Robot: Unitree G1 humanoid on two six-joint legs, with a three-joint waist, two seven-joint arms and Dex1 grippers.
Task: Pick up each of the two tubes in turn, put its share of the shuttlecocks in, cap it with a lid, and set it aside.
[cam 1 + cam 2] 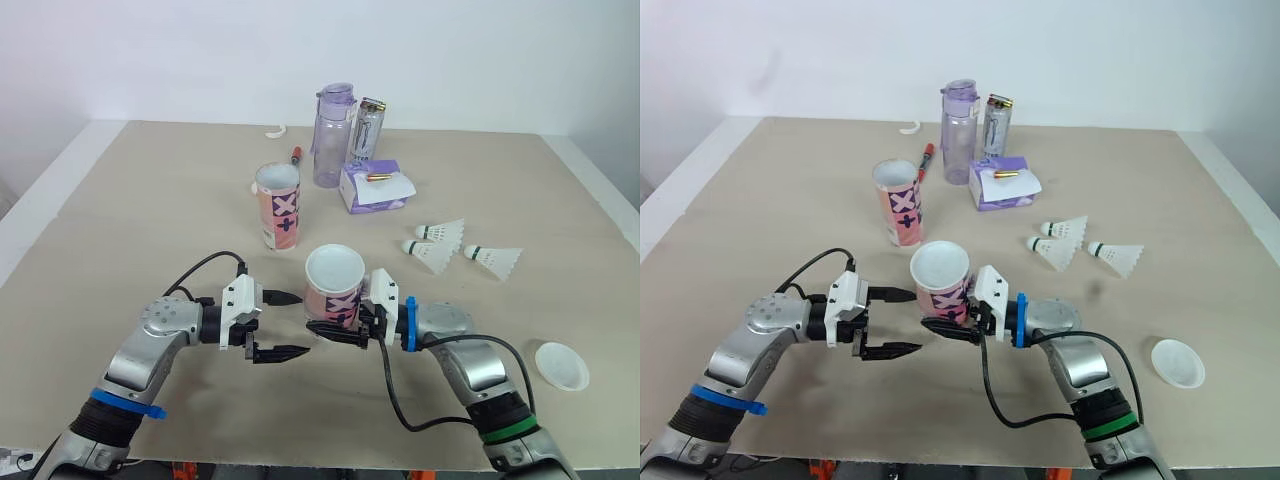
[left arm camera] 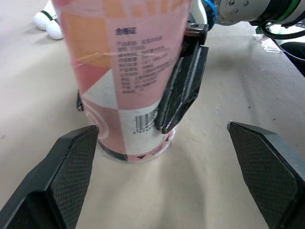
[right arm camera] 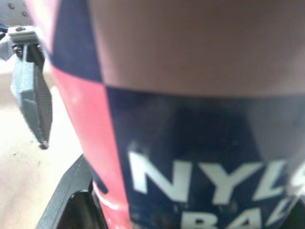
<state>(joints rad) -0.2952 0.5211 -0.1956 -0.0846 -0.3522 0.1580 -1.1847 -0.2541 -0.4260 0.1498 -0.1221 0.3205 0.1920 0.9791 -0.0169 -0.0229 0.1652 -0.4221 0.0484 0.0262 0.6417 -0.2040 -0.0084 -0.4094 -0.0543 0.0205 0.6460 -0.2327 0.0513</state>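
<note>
A pink patterned tube (image 1: 334,288) with a white top stands on the table (image 1: 150,220) near the front. My right gripper (image 1: 338,320) is shut on its lower part; one black finger (image 2: 183,90) presses its side. My left gripper (image 1: 301,323) is open just left of this tube, its fingers apart and touching nothing. A second tube (image 1: 279,205) of the same kind stands open-topped farther back. Three white shuttlecocks (image 1: 440,232) (image 1: 432,254) (image 1: 495,258) lie on the right. A loose white lid (image 1: 561,365) lies at the front right.
At the back stand a purple water bottle (image 1: 333,135) and a silver can (image 1: 368,130), with a purple box (image 1: 372,186) in front of them. A red pen (image 1: 296,156) lies left of the bottle. The far left edge of the table is bare.
</note>
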